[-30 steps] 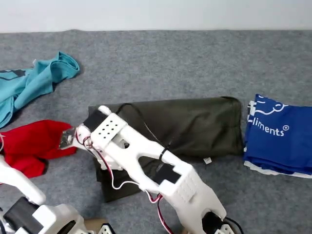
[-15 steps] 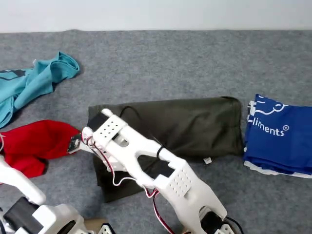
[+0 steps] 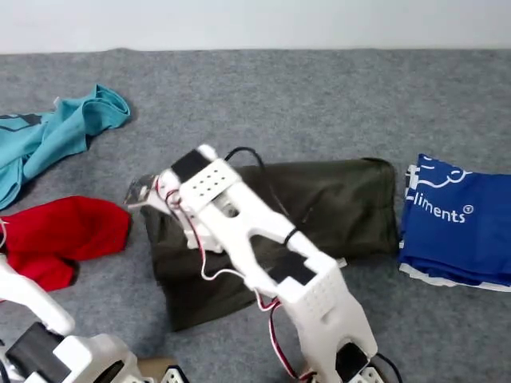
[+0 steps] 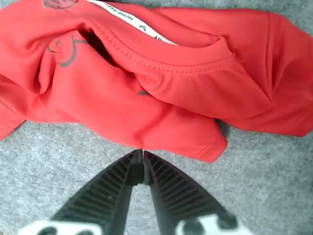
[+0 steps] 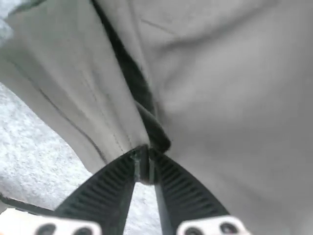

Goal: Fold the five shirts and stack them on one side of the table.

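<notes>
A dark olive shirt [image 3: 327,203] lies partly folded in the middle of the grey table. My right gripper [image 3: 142,194] sits at the shirt's front edge, shut on a fold of the olive shirt [image 5: 205,98], with the cloth pinched at the fingertips of the right gripper [image 5: 145,164]. A crumpled red shirt [image 3: 64,235] lies at the left front. In the left wrist view my left gripper [image 4: 143,164] is shut and holds nothing, its tips just short of the hem of the red shirt [image 4: 146,88].
A teal shirt [image 3: 56,136] lies bunched at the far left. A folded blue shirt [image 3: 459,219] rests on top of a white one at the right edge. My left arm's base [image 3: 40,335] stands at the front left corner.
My right gripper has moved away from the red shirt, to the right and toward the back. The left arm's base has kept still.
</notes>
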You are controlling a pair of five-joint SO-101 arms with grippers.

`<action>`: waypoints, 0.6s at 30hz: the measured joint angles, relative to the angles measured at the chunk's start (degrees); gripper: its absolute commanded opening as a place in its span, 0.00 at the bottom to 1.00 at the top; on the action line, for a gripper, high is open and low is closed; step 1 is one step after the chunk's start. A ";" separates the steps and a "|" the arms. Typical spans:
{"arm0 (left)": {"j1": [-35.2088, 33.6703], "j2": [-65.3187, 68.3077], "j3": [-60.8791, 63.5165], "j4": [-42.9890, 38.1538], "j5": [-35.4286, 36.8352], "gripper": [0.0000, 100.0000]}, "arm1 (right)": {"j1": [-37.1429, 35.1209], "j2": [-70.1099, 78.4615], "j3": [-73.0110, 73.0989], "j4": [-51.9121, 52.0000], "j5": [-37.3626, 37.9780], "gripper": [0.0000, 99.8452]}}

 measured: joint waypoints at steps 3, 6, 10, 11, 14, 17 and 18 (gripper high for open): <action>0.00 0.00 0.00 0.00 0.00 0.01 | 1.58 -1.05 0.00 0.00 0.00 0.02; 0.00 0.00 0.00 0.00 0.00 0.01 | 2.55 -2.46 0.00 0.00 0.00 0.01; 0.00 0.00 0.00 0.00 0.00 0.01 | 2.81 -5.36 0.00 0.00 0.00 0.01; 0.00 0.00 0.00 0.00 0.00 0.01 | 2.90 -6.24 0.00 0.00 0.00 0.01; 0.00 0.00 0.00 0.00 0.00 0.01 | 3.16 -8.44 0.00 0.00 0.00 0.01; 0.00 0.00 0.00 0.00 0.00 0.01 | 3.96 -9.58 0.00 0.00 0.00 0.01; 0.00 0.00 0.00 0.00 0.00 0.01 | 4.48 -9.67 0.00 0.00 0.00 0.01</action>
